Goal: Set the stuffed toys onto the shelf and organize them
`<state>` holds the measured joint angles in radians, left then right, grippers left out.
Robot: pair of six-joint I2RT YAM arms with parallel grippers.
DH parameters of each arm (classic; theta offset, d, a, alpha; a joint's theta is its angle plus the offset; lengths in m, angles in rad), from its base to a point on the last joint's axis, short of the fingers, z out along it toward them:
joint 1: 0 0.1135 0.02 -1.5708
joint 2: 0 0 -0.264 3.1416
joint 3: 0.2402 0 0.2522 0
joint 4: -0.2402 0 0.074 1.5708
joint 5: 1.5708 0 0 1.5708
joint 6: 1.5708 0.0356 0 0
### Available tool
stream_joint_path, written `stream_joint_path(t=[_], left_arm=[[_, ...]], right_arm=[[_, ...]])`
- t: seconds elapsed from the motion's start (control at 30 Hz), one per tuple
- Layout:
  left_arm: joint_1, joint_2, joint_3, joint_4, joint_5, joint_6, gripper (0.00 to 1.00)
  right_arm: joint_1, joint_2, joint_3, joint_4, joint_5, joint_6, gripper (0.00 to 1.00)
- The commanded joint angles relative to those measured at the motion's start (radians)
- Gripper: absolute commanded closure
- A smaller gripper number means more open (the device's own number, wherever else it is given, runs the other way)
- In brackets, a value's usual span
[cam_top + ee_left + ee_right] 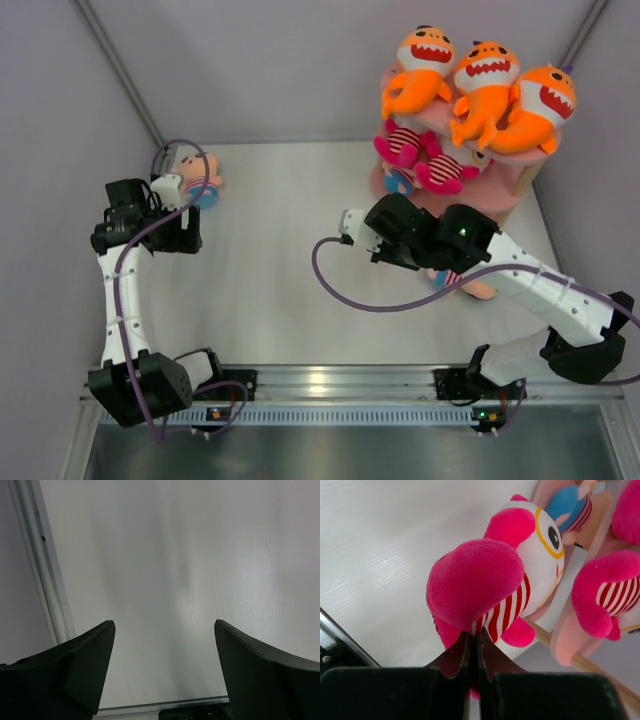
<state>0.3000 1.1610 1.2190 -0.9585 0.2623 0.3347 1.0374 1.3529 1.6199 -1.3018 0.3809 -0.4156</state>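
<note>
My right gripper (475, 639) is clamped on a pink striped doll (490, 580), holding it just beside the shelf (563, 645). My left gripper (165, 630) hangs wide open over the desk (175, 555). Three orange sharks (487, 90) sit on the top board.

White table (280, 260), aluminium rail (330, 380) along near edge, pale walls (50, 100), possibly fabric.
</note>
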Motion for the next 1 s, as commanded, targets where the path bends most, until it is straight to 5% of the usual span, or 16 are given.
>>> stream_joint_path(t=[0.0,0.57,0.77,0.97], left_arm=[[-0.002,-0.020,0.037,0.004,0.029,0.020,0.14],[-0.009,-0.014,0.036,0.003,0.028,0.021,0.14],[-0.009,0.002,0.039,0.004,0.026,0.023,0.14],[-0.009,0.008,0.039,0.004,0.031,0.021,0.14]], right_arm=[[-0.042,-0.064,-0.018,-0.195,0.125,0.067,1.00],[-0.310,-0.202,-0.193,-0.195,0.395,-0.117,1.00],[-0.313,-0.256,-0.190,-0.198,0.164,-0.152,1.00],[-0.309,-0.301,-0.302,-0.198,0.151,-0.164,1.00]])
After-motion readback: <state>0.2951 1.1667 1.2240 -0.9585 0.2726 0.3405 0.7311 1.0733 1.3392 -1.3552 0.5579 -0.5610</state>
